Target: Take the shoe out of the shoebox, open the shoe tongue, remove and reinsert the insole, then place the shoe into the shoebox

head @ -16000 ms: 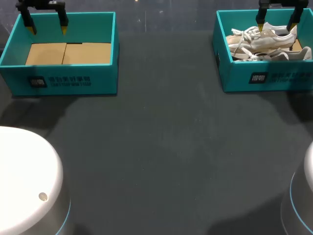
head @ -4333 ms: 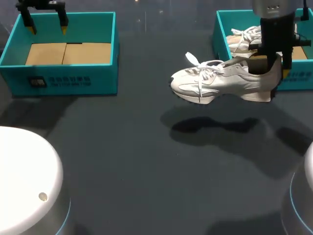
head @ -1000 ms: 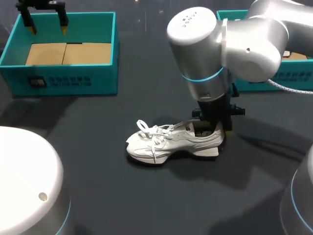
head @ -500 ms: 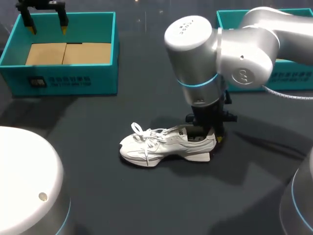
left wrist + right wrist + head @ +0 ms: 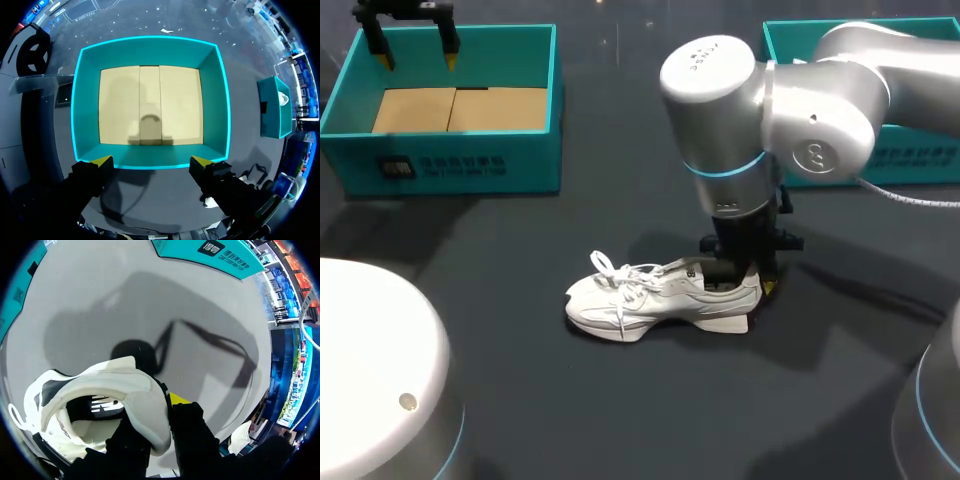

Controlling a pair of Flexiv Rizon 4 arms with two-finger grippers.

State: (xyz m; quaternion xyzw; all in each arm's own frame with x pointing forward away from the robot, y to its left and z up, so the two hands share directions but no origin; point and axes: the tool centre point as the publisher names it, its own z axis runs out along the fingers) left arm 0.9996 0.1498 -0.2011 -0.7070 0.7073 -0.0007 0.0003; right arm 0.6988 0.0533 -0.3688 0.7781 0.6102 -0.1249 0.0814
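While the right claw (image 5: pixel 745 278) grips the back of the shoe (image 5: pixel 650 298), which seems to rest sole-down mid-tabletop (image 5: pixel 500 290), letting go with any sideways pull could tip or drag it, and the loose laces (image 5: pixel 620 270) might snag. The left claw (image 5: pixel 151 162) hangs open and empty over the left box (image 5: pixel 450 165). That box and the right box (image 5: pixel 910 160) carry dark print, and the shoe's lining a dark mark, all left unread.

White laced shoe (image 5: pixel 660 297) upright on sole, teal shoebox (image 5: pixel 470 165) well apart
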